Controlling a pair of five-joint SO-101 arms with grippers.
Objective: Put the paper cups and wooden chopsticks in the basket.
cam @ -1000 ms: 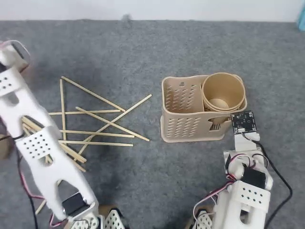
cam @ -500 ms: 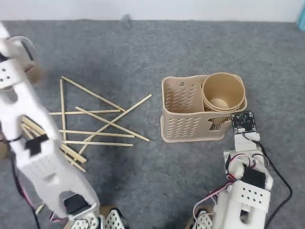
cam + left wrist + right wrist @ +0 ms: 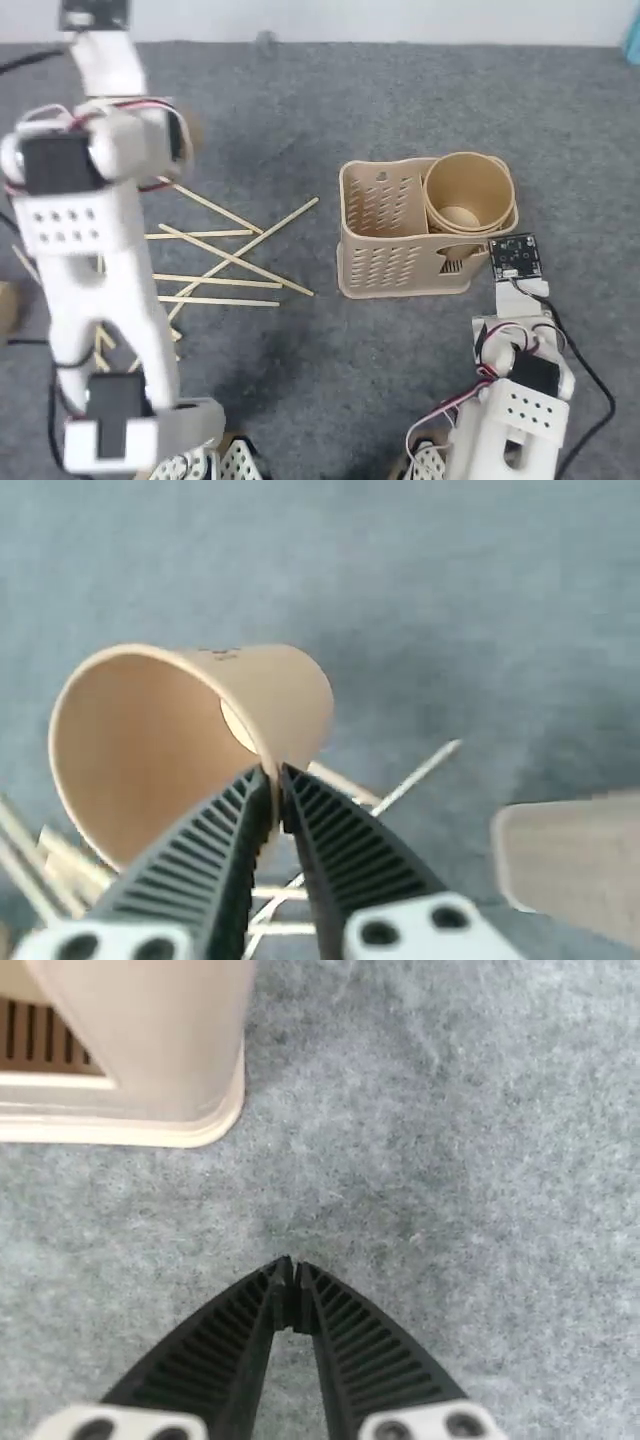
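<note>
Overhead and close right-wrist views share the basket (image 3: 390, 270).

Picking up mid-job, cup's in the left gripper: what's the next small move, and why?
Probably swing the left gripper toward the basket: it is shut on the rim of a paper cup, held above the chopsticks, and nested cups already sit in one compartment.

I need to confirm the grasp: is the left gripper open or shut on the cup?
Shut on it: the left gripper pinches the cup by its rim, with the wall between its jaws.
</note>
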